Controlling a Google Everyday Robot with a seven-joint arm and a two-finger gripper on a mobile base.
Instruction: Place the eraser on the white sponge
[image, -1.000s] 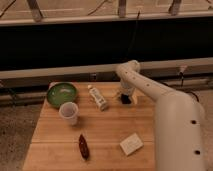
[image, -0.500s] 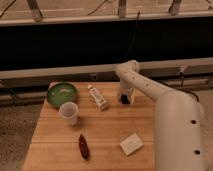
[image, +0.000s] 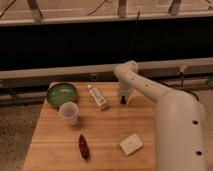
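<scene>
- The eraser (image: 123, 100) shows only as a small, flat black shape at the tip of the gripper. It is low over the far side of the bench, right of the middle. Most of it is hidden, so its outline cannot be made out.
- The gripper (image: 125, 101) points straight down onto that dark shape. Whether it is clenched on the eraser or released around it cannot be told.
- The smooth, white, rounded arm (image: 150, 90) bends at a rounded elbow above the gripper. It runs down to the right into a bulky white shell with small dark dots.
- The white sponge (image: 131, 144) is a pale cream rectangular block, thick and soft-looking. It lies flat and slightly turned near the front right of the bench, well apart from the eraser.
- The wooden bench (image: 107, 127) has a warm plank surface with visible lengthwise strips.
- A white bottle (image: 98, 97) lies on its side just left of the gripper, with its cap end toward the back.
- A white plastic cup (image: 69, 112) stands upright with its mouth open, left of the bottle.
- A round green bowl (image: 62, 93) with a glossy inside sits at the far left corner, near the cup.
- A dark reddish-brown elongated object (image: 83, 146), narrow and shiny, lies near the front edge, left of the sponge.
</scene>
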